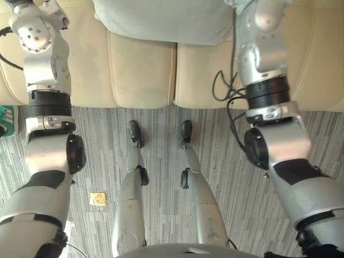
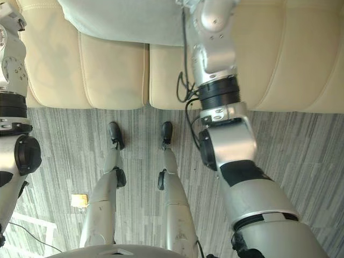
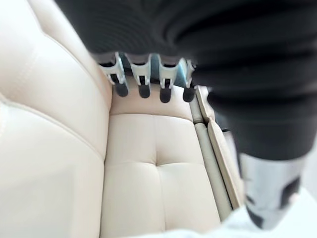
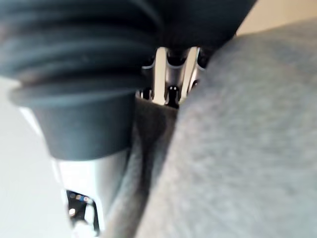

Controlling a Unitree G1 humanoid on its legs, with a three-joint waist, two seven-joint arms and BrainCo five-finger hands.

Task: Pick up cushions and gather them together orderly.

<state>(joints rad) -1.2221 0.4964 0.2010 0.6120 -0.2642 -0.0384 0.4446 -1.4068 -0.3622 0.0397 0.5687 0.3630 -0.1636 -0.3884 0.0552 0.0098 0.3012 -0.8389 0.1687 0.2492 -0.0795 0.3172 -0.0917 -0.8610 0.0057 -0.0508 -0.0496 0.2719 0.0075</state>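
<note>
A large pale grey cushion (image 1: 161, 21) lies on the cream sofa (image 1: 140, 75), towards its back. Both my arms reach up over the sofa, one on each side of the cushion. My left hand (image 3: 143, 74) hovers open over the cream seat, its fingers (image 3: 166, 91) straight in a row and holding nothing. A pale edge of the cushion (image 3: 198, 232) shows close to its thumb (image 3: 267, 198). My right hand (image 4: 171, 74) is pressed against the grey cushion (image 4: 237, 148), whose fabric bulges and folds around it and hides the grip.
Grey striped carpet (image 1: 161, 177) runs in front of the sofa. A small tan scrap (image 1: 98, 199) lies on it at the lower left. A teal object (image 1: 5, 119) sits at the left edge by the sofa, and a white frame (image 2: 32, 226) stands at the lower left.
</note>
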